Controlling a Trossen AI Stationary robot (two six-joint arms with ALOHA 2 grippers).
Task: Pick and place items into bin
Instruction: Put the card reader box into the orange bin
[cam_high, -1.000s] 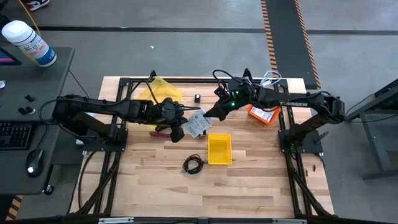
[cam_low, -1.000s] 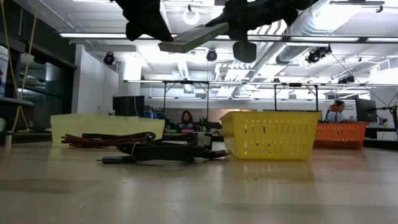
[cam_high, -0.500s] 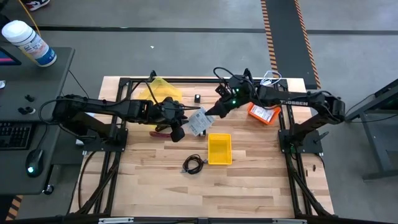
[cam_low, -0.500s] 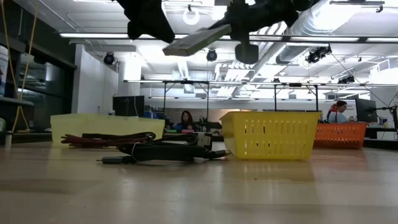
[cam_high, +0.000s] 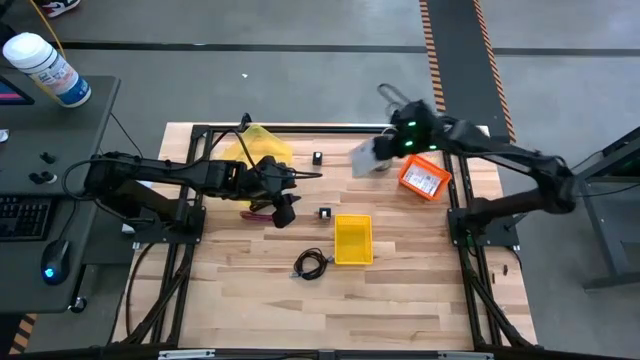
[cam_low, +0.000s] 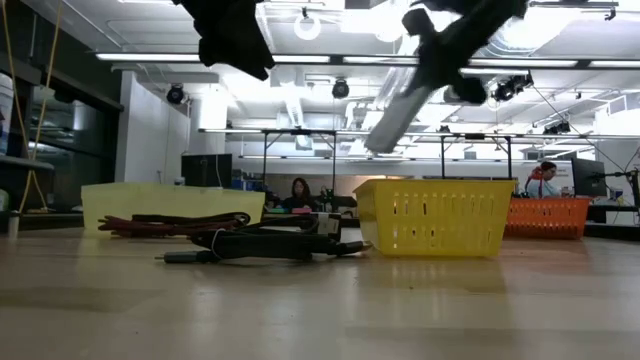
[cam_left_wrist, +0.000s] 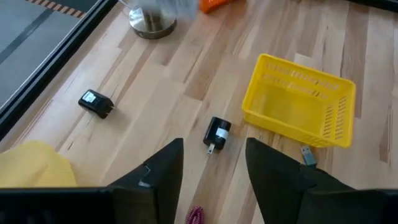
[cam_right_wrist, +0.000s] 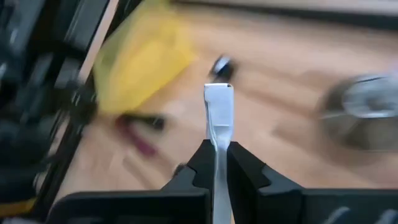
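Two arms: both raised above the wooden table (cam_high: 400, 300), neither touching it.
Right gripper (cam_right_wrist: 217, 163): fingers pressed onto a white flat packet (cam_right_wrist: 218, 115), held edge-on between them; in the high view the packet (cam_high: 366, 157) hangs in the air over the far side of the table, near the orange bin (cam_high: 423, 180).
Left gripper (cam_left_wrist: 211, 163): fingers spread apart with nothing between them, held high above the table beside the bundled dark-red cable (cam_high: 258, 212).
Yellow bin (cam_high: 352, 240): stands near the table's middle; the left wrist view shows no item inside it.
Black blocks: one (cam_high: 326, 213) lies just beyond the yellow bin, the other (cam_high: 317, 157) near the far edge.
Coiled black cable (cam_high: 311, 264): lies on the table just beside the yellow bin, on its left-arm side.
Grey metal cone (cam_left_wrist: 151, 16): stands on the far side of the table; its upper part is blurred.
Yellow bag (cam_high: 262, 145): lies at the far left corner region.
Background: people sit at desks in the room beyond the table.
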